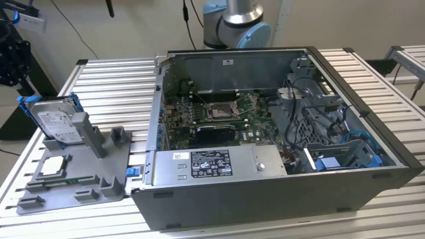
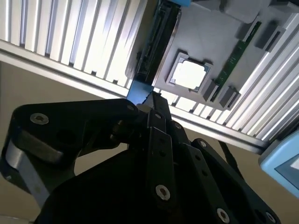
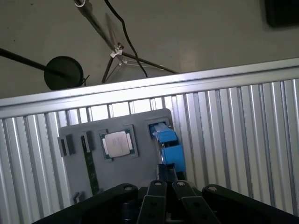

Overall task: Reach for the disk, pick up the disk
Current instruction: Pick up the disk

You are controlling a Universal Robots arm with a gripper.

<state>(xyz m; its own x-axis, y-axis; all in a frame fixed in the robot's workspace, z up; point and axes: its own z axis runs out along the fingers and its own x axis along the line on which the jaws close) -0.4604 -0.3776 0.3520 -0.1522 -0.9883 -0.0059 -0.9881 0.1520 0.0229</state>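
— What is seen at the exterior view's left?

— The black gripper (image 1: pixel 23 84) is seen at the very edge of the scene, just above the upper corner of the disk (image 1: pixel 56 122). The disk is stood on edge, a little tilted, in a slot of a grey holder tray (image 1: pixel 83 172). It is framed by its blue bracket (image 3: pixel 170 151).

— Is the disk gripped?

— That cannot be told. In both wrist views the gripper's tip is placed right at the bracket's edge, perhaps touching it. Whether the jaws are clenched on it or just shut beside it is hidden by the gripper's own dark body.

— What else is held by the tray?

— A square silver chip (image 1: pixel 53 167) is laid flat in a recess near the disk, and a green memory stick (image 3: pixel 91 170) is set beside the chip.

— And further toward the exterior view's right?

— The tray is borne by a slatted aluminium table (image 1: pixel 109 89). Just beside the tray an open computer case (image 1: pixel 265 199) is laid on its side, with its motherboard (image 1: pixel 219 112) exposed. Behind the case the arm base (image 1: pixel 239 20) is seen.
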